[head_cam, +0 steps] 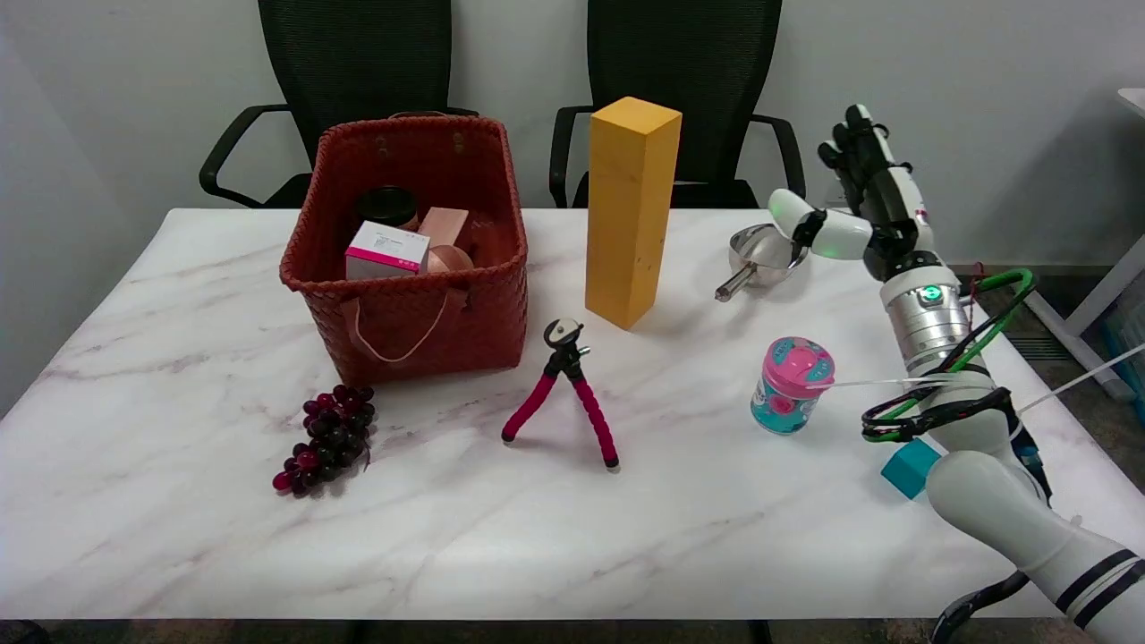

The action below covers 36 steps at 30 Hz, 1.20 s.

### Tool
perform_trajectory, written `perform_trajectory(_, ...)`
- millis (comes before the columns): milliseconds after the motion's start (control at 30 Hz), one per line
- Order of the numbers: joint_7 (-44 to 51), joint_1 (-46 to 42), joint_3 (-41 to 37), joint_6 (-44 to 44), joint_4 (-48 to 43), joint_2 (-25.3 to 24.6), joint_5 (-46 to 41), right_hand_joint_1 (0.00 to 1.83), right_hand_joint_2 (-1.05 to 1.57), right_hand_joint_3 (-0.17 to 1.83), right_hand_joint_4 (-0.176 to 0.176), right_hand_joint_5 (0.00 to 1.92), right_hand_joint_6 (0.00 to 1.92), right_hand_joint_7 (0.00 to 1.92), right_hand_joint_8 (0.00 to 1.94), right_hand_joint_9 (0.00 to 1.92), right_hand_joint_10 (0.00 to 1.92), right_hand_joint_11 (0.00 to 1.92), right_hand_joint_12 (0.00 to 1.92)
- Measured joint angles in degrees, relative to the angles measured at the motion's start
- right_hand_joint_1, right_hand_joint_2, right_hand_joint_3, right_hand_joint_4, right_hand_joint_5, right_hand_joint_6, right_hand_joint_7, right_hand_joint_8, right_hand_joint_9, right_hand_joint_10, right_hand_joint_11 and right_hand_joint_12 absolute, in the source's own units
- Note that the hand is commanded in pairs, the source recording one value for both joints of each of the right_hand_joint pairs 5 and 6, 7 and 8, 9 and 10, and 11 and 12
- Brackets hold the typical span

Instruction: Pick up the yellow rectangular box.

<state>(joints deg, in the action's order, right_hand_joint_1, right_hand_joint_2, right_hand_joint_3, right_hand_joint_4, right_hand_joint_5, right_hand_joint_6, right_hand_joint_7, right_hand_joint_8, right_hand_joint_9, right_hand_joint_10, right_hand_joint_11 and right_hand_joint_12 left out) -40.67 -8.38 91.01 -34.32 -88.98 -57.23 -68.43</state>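
Observation:
The yellow rectangular box (630,211) stands upright on its end near the middle back of the marble table (179,501). My right hand (860,199) is raised above the table's right side, well to the right of the box and apart from it. Its fingers point forward, nearly level, and its thumb sticks out to the left over a metal funnel. The hand is open and holds nothing.
A red woven basket (408,295) with small packages stands left of the box. A pink-legged mini tripod (564,394) is in front of the box. Dark grapes (328,438), a pink-lidded cup (792,385), a metal funnel (759,257) and a teal cube (909,468) also lie on the table.

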Motion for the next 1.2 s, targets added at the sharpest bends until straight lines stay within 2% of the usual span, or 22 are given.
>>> perform_trajectory(167, 1.32, -0.84, -0.12, 4.03, -3.64, -0.14, -1.87, 1.10, 0.37, 0.93, 0.000, 0.00, 0.00, 0.00, 0.00, 0.00, 0.00, 0.00, 0.00)
perform_trajectory(267, 2.06, -0.93, -0.03, 5.98, -5.07, -0.14, -2.97, 1.11, 0.36, 0.86, 0.000, 0.00, 0.00, 0.00, 0.00, 0.00, 0.00, 0.00, 0.00)
perform_trajectory(433, 2.99, -0.28, 0.99, 8.34, -6.42, 0.05, -4.41, 1.09, 0.31, 0.34, 0.000, 0.00, 0.00, 0.00, 0.00, 0.00, 0.00, 0.00, 0.00)
perform_trajectory(633, 4.46, 1.25, 2.58, 10.18, -6.62, 0.08, -5.56, 1.03, 0.17, -0.17, 0.000, 0.00, 0.00, 0.00, 0.00, 0.00, 0.00, 0.00, 0.00)
perform_trajectory(1200, 8.72, 10.28, 10.08, 7.43, 2.32, -2.22, -6.99, 1.02, 0.11, -0.17, 0.000, 0.00, 0.00, 0.00, 0.00, 0.00, 0.00, 0.00, 0.00)
